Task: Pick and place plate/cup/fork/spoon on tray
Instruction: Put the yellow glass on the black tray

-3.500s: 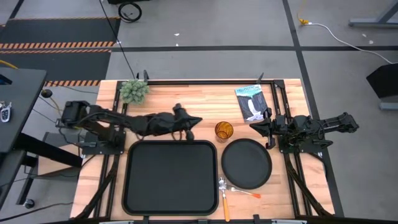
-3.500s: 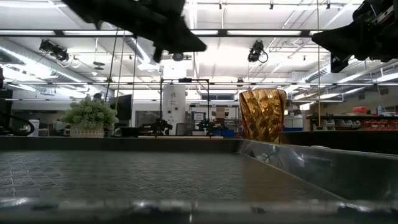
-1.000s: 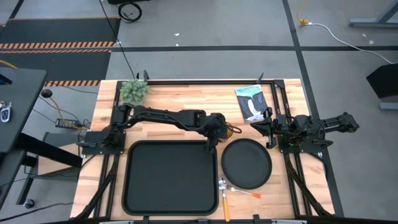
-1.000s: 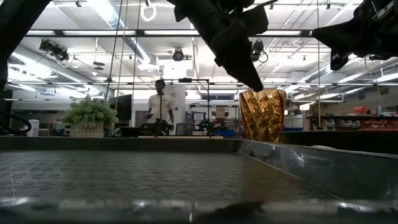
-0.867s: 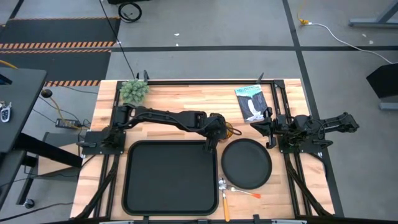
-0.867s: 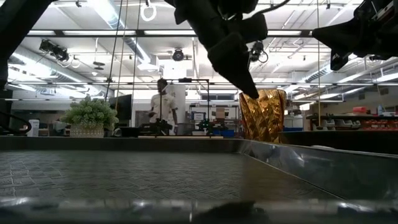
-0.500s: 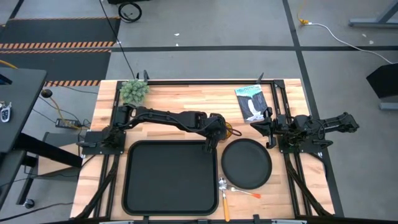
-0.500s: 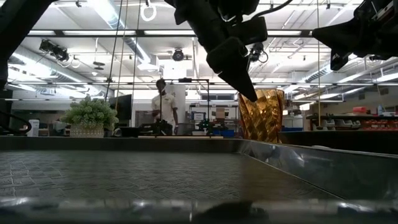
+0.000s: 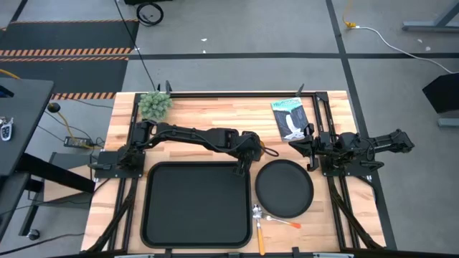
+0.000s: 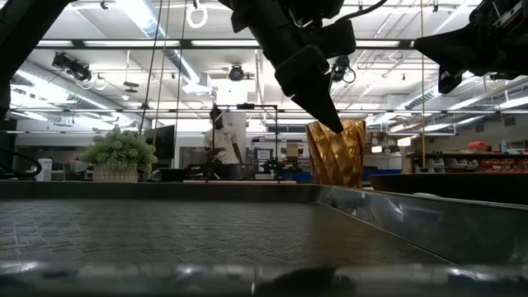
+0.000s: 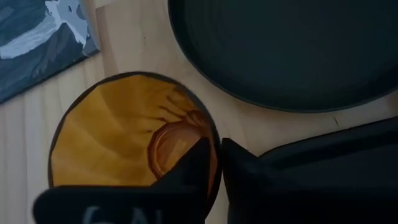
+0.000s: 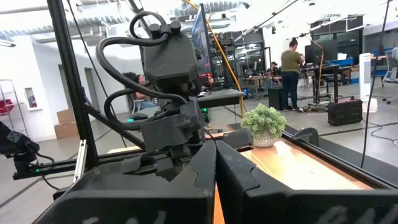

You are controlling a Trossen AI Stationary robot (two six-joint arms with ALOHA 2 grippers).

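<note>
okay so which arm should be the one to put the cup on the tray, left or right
Left. The left gripper is already clamped on the cup's rim, right beside the tray. The right gripper is parked shut at the table's right edge, beyond the plate.

The cup (image 11: pixel 134 134) is see-through orange with a ridged pattern. The plate (image 9: pixel 284 188) and tray (image 9: pixel 196 204) are black. The counter (image 9: pixel 215 115) is light wood.

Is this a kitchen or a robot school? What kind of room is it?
Most likely a robotics lab or workshop, not a kitchen. Two robot arms are bolted to a wooden table, striped hazard mats lie on a concrete floor, and beyond the table are desks with monitors and a person standing under long ceiling lights.
</note>
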